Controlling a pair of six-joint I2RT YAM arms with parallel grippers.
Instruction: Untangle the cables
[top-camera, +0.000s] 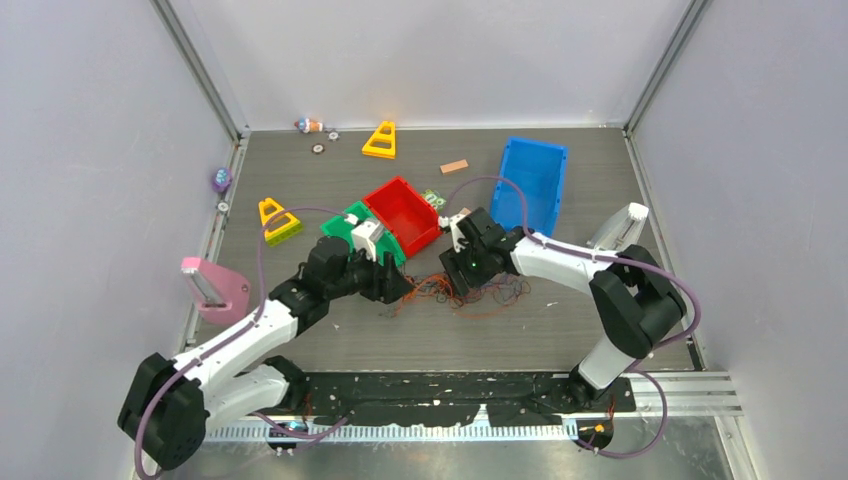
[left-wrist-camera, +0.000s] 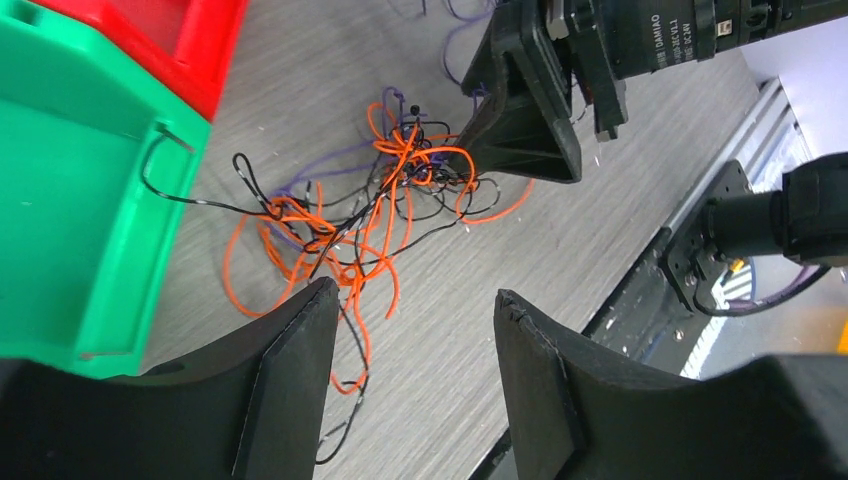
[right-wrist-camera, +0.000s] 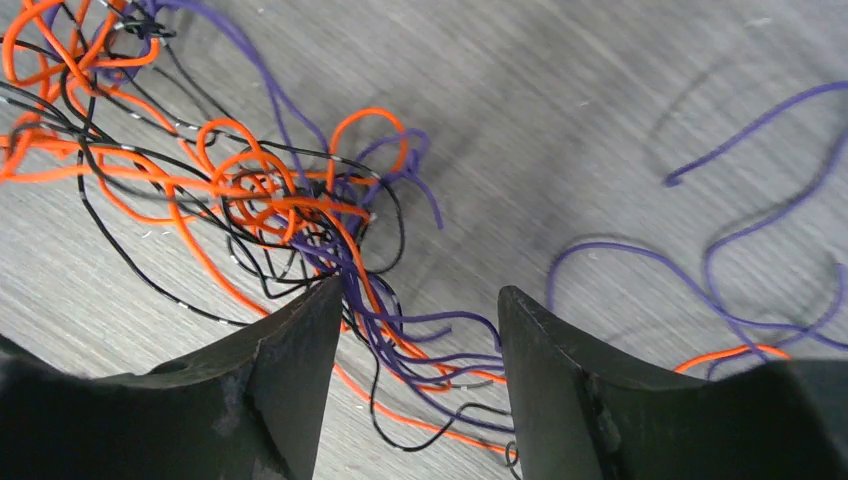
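The left claw (left-wrist-camera: 415, 300) filled the bottom of its own wrist view. Its two black fingers (left-wrist-camera: 290, 380) were spread fairly wide, with bare tabletop (left-wrist-camera: 600, 230) between them and nothing gripped. Their roots ran off the lower edge.

Just ahead of that claw lay the cables (left-wrist-camera: 395, 140), a loose tangle of orange, black and purple wires. An orange strand and a black one trailed back beside one finger. A black loop reached the edge of the green bin (left-wrist-camera: 60, 200), which sat close on one side of the claw and was cut off by the frame. Only a corner of the red bin (left-wrist-camera: 150, 40) showed beyond it.

The right claw (right-wrist-camera: 420, 295) was also spread. It stood over the opposite side of the tangle, and purple, orange and black strands ran through the gap between its fingers. Whether either finger pressed on them could not be told. A few loose purple wires lay apart to one side of it.

In the overhead view the two claws faced each other across the tangle, and their bodies hid much of it. The left arm's wrist covered most of the green bin, so its contents could not be made out. The red bin stood against it, just behind both claws. A blue bin (top-camera: 535, 145) lay farther back, beyond the right claw, and its near wall hid part of its floor.
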